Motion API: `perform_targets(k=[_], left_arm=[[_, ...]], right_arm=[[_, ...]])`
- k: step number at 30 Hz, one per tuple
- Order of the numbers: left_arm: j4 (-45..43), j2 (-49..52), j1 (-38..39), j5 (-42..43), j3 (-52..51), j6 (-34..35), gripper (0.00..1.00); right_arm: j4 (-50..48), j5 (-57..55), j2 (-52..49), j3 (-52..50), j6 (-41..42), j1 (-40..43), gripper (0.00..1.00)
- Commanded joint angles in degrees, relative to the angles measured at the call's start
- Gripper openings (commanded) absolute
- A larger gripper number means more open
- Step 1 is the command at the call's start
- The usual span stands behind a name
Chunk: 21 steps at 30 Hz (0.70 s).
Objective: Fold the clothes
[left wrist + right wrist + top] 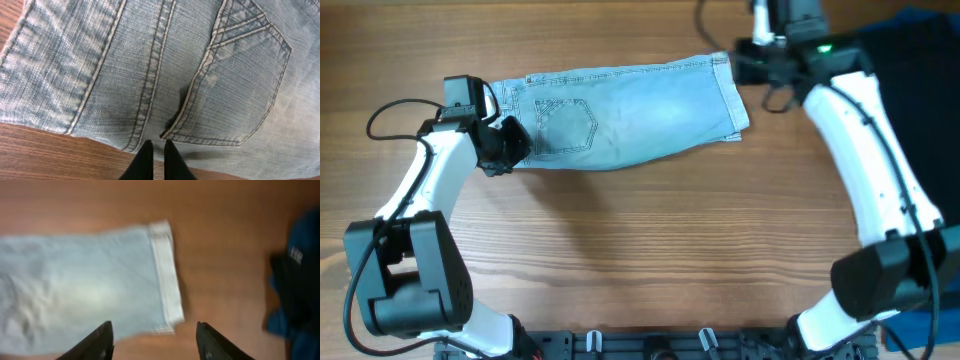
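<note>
The light blue denim shorts (620,115) lie flat across the far side of the wooden table, waist to the left and hemmed leg end to the right. My left gripper (515,140) is at the waist end by the near edge. In the left wrist view its fingers (155,145) are almost together, tips over the edge of the shorts (200,65) just below the back pocket, with nothing pinched. My right gripper (748,62) hovers by the hem end. In the right wrist view it (155,330) is half open and empty above the shorts' hem (165,275).
A dark blue garment (910,80) lies at the far right of the table; the right wrist view shows it (305,325) with a black piece (287,290) on it. Bare wood (650,240) fills the near half of the table.
</note>
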<state>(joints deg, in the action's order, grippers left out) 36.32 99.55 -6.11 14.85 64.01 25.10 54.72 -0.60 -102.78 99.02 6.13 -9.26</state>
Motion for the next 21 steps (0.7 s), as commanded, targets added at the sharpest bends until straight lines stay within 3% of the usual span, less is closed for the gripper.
perform_targets(k=[1, 13, 21], left_arm=[[-0.04, 0.55, -0.17, 0.07, 0.50, -0.85, 0.10], [0.00, 0.55, -0.15, 0.07, 0.50, -0.85, 0.11], [0.02, 0.55, -0.11, 0.09, 0.50, -0.85, 0.11]], right_arm=[[0.48, 14.12, -2.67, -3.91, -6.19, 5.22, 0.57], [-14.53, 16.74, -9.62, -18.95, -7.52, 7.52, 0.57], [-19.12, 14.38, -14.69, -20.79, -5.92, 7.34, 0.60]])
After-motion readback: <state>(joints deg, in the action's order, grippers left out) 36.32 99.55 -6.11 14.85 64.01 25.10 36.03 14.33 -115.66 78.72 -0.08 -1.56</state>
